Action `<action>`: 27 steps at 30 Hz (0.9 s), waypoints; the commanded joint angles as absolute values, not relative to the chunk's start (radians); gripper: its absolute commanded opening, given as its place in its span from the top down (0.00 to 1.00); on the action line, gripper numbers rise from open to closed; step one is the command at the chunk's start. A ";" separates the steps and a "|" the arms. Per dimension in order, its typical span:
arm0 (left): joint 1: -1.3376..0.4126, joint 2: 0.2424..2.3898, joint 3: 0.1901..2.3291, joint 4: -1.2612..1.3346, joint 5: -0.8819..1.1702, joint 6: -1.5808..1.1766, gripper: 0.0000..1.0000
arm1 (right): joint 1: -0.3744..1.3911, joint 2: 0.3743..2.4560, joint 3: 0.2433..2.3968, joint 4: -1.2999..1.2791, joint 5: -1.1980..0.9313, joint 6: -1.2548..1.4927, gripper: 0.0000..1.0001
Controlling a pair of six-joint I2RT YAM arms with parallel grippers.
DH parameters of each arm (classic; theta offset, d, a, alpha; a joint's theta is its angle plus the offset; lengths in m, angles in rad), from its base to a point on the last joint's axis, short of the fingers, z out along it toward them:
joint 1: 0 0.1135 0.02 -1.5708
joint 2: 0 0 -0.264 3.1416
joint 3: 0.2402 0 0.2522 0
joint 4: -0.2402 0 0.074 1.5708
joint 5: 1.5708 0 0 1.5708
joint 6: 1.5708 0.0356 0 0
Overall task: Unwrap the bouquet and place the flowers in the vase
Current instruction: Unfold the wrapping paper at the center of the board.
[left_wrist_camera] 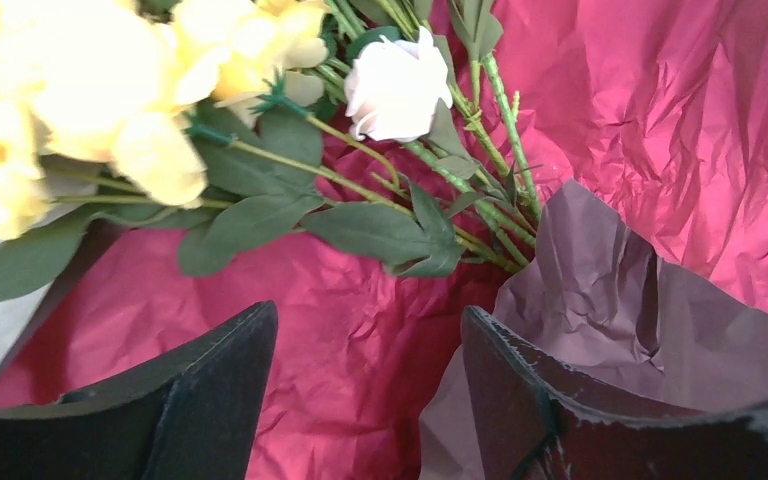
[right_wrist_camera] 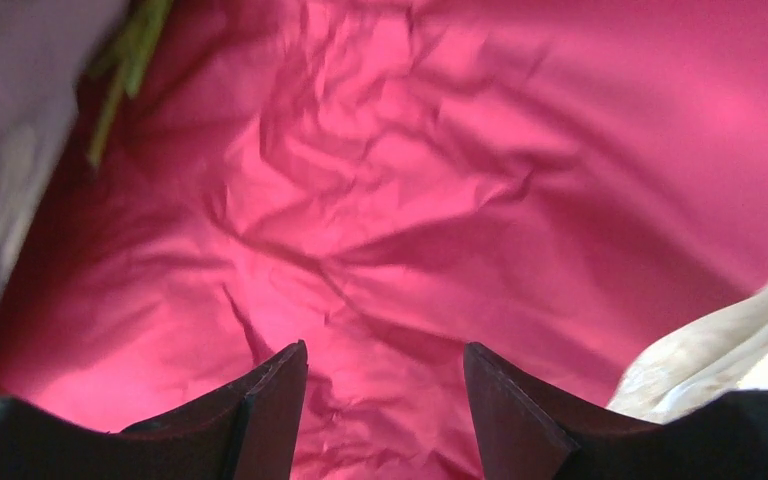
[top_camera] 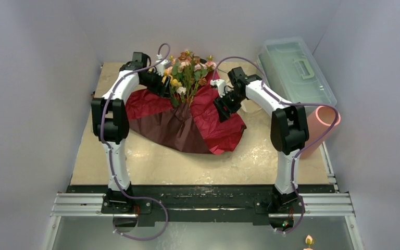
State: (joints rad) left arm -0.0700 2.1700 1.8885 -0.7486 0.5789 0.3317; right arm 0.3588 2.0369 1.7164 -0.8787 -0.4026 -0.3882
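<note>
— Where is the bouquet?
— The bouquet [top_camera: 187, 104] lies toward the far middle of the bench [top_camera: 151, 161], between my two arms. Its paper [top_camera: 213, 130] is spread wide but still folded over the stem ends. It is crinkled and bright red, with a darker maroon panel on the side nearest me.
— And the flowers?
— The flowers [top_camera: 187, 70] sit at the middle of the sheet with their heads toward the back wall. From above they are pink, yellow and orange. My left wrist view shows yellow blooms, one pale rose [left_wrist_camera: 395, 85], broad green leaves [left_wrist_camera: 370, 230] and thin stems [left_wrist_camera: 480, 200] running into a dark fold of the paper.
— Your tools?
— My left tool [left_wrist_camera: 365, 390] is released, its fingers apart over red paper just beside the leaves, gripping nothing. My right tool [right_wrist_camera: 385, 400] is released too, spread above the crinkled sheet on the other side of the bunch. A cream strip [right_wrist_camera: 700, 350] shows at the corner of that view; I cannot tell what it is.
— The vase?
— The vase [top_camera: 324, 119] is plain salmon pink. It is at the right edge of the bench, partly behind my right elbow and well apart from the flowers. A clear box [top_camera: 297, 70] with a handle lies beyond it.
</note>
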 commanded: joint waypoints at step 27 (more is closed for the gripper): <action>-0.150 1.940 1.672 -1.250 0.911 0.647 0.44 | 0.360 1.931 1.445 -0.827 -0.378 -0.492 0.26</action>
